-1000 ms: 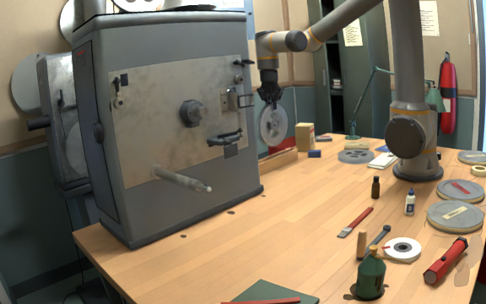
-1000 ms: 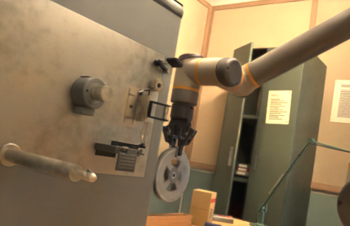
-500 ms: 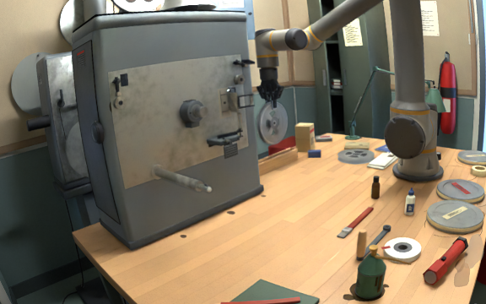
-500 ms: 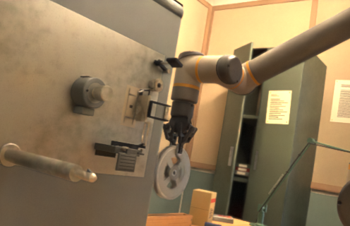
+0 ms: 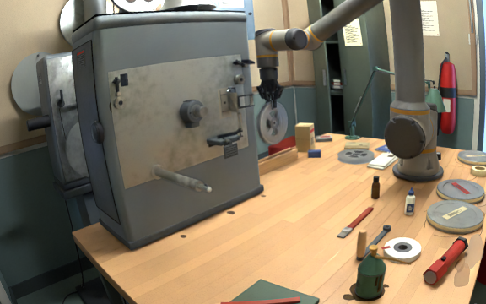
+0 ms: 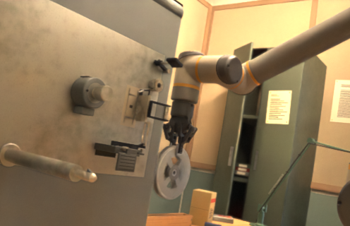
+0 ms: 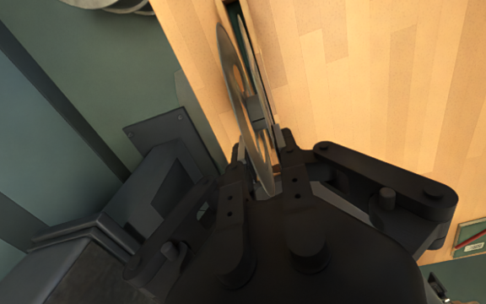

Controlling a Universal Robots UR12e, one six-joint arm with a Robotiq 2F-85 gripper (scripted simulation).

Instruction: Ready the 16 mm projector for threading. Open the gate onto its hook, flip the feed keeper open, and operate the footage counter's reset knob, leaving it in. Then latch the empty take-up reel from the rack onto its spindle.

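Observation:
The empty grey take-up reel (image 5: pixel 273 123) (image 6: pixel 173 172) (image 7: pixel 249 126) hangs upright by its top rim from my closed gripper (image 5: pixel 271 100) (image 6: pixel 178 145) (image 7: pixel 260 169), in the air beyond the projector's far end. The grey projector (image 5: pixel 163 118) stands at the bench's left, with its take-up spindle (image 5: pixel 180 179) (image 6: pixel 47 163) sticking out low on the face plate. The gate (image 5: pixel 238 100) (image 6: pixel 149 107), the feed keeper (image 5: pixel 225 138) (image 6: pixel 118 150) and a round knob (image 5: pixel 191 112) (image 6: pixel 89 93) sit higher on that plate.
Behind the reel stand a green cabinet (image 5: pixel 344 63) (image 6: pixel 273 141) and the wall. A wooden rack (image 5: pixel 277 159), a red block and a small carton (image 5: pixel 304 136) lie under the reel. Film cans, bottles, tools and the arm's base (image 5: pixel 416 139) fill the bench's right half.

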